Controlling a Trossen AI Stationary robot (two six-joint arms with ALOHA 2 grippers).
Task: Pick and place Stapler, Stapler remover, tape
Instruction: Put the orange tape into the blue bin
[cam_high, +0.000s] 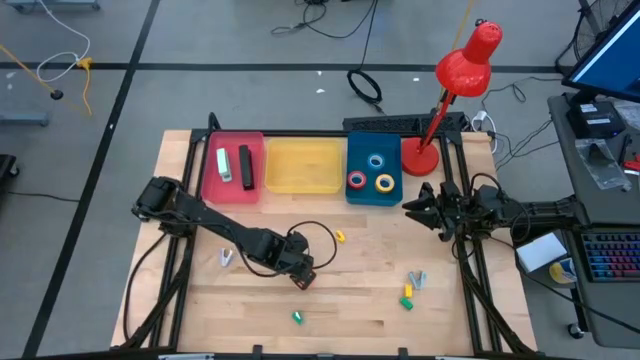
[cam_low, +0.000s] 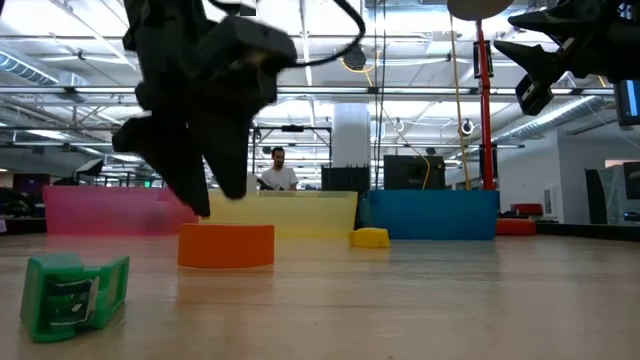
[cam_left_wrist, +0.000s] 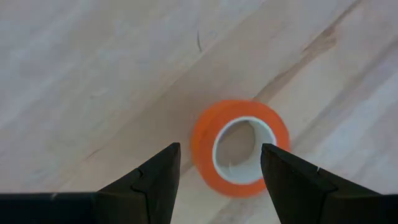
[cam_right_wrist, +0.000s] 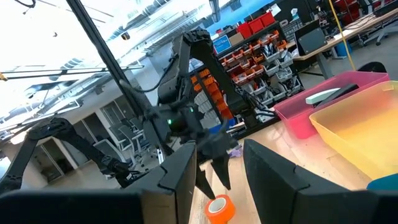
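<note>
The left hand (cam_left_wrist: 219, 171) hangs released over the orange tape roll (cam_left_wrist: 239, 148); it looks light and stiff, best gripped across its outer rim.

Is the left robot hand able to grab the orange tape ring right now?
Probably yes. The left gripper hangs just above the orange tape roll with its fingers open on either side of it, and nothing lies between them on the bare wooden table.

Bare wood around the orange tape roll (cam_left_wrist: 239, 147) (green stapler remover (cam_low: 75, 292) well apart).
</note>
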